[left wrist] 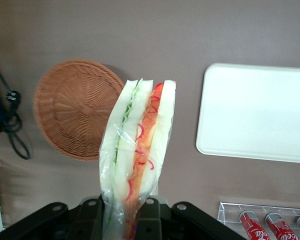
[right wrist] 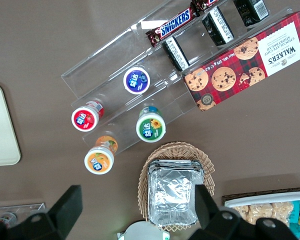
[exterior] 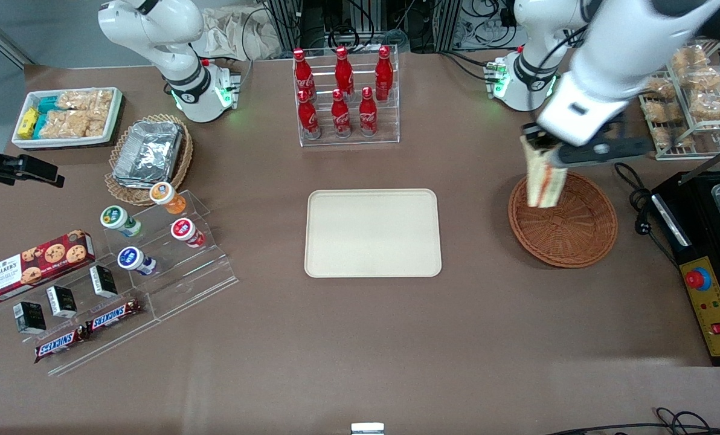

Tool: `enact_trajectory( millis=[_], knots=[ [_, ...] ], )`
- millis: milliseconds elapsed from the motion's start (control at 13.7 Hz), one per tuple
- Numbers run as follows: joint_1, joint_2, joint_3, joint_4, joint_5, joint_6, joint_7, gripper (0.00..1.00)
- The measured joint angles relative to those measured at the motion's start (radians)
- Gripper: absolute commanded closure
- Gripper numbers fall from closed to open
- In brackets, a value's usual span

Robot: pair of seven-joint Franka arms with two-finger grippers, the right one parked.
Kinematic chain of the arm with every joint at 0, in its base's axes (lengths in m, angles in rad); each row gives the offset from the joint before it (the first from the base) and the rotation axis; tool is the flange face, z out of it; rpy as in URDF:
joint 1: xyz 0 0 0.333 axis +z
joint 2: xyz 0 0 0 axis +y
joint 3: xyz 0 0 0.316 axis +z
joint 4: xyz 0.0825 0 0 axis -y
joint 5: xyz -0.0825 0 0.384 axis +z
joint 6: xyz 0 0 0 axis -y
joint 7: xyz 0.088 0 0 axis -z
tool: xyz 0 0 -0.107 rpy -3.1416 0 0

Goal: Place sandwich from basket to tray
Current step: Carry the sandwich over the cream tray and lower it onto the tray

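Sandwich (exterior: 544, 178), wrapped in clear film, hangs in the air from the left arm's pincer (exterior: 541, 148), just above the rim of the reddish-brown wicker basket (exterior: 568, 226) on the side toward the tray (exterior: 372, 232). The pincer is clenched on one end of the wedge; in the wrist view the sandwich (left wrist: 137, 160) runs out from between the fingers, its long axis in line with them. In the front view it hangs nearly upright, the free end pointing down at the basket and the cut edge with its red-orange and green filling turned to the wrist camera.

Judging by the grip, the hold is on soft bread and slack film at one end only. A quick swing toward the tray could let the wedge pivot or slip through the wrap, and it might then drop on the counter (exterior: 360, 338) between basket and tray. Squeezing harder would crush the layers. Set down on its point, it may topple.
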Motion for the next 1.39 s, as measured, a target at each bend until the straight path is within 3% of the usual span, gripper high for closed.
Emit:
enact_trajectory(
  millis=[292, 803, 1387],
  knots=[
    [-0.036, 0.171, -0.091, 0.004, 0.048, 0.151, -0.143, 1.0],
    [-0.162, 0.434, -0.094, -0.037, 0.166, 0.412, -0.312, 1.0],
    [-0.173, 0.581, -0.092, -0.117, 0.249, 0.618, -0.379, 1.0]
  ],
)
